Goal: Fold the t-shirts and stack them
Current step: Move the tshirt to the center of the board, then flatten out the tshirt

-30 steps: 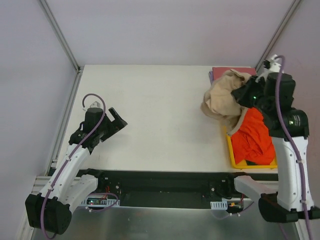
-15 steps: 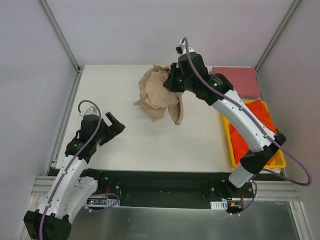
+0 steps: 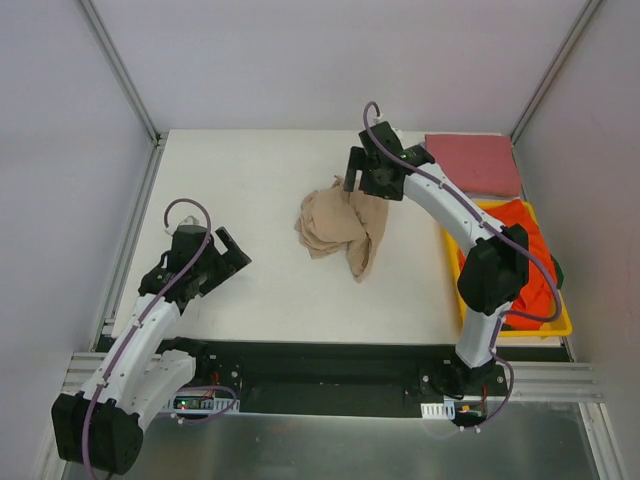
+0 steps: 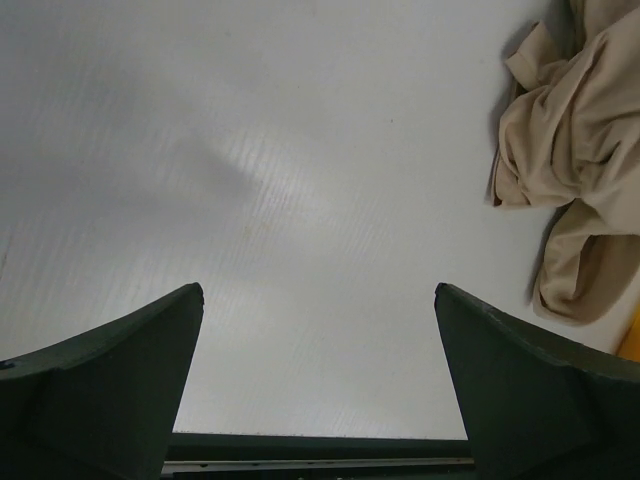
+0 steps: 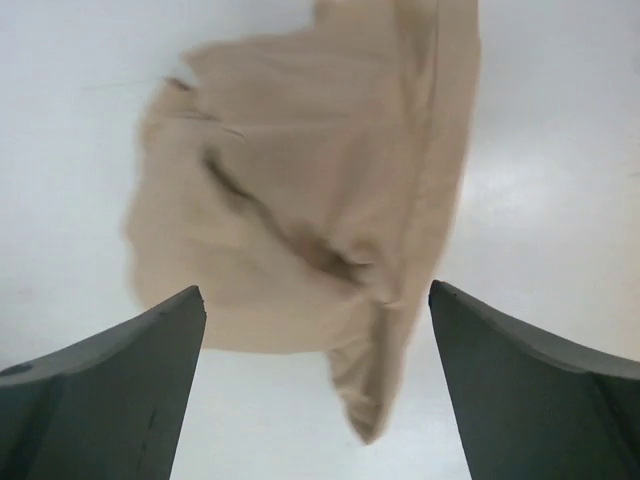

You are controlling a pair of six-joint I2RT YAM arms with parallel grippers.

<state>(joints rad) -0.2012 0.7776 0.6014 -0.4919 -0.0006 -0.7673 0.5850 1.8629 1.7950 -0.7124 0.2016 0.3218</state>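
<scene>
White tabletop point(image 3: 250, 180): crumpled tan cloth t-shirt point(image 3: 335, 225) lies mid-table, loose. Right gripper point(image 3: 352, 178) hovers at its far edge, jaws spread, empty. Left gripper point(image 3: 232, 252) near left edge, jaws also apart. Orange-red t-shirt point(image 3: 520, 228) in yellow plastic tray point(image 3: 463, 305), right edge.

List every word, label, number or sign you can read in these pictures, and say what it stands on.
None can be read.
The tan t-shirt, orange-red t-shirt, pink-red t-shirt and yellow tray show no print.
The small white part low in the top view: any marking is too small to read.
</scene>
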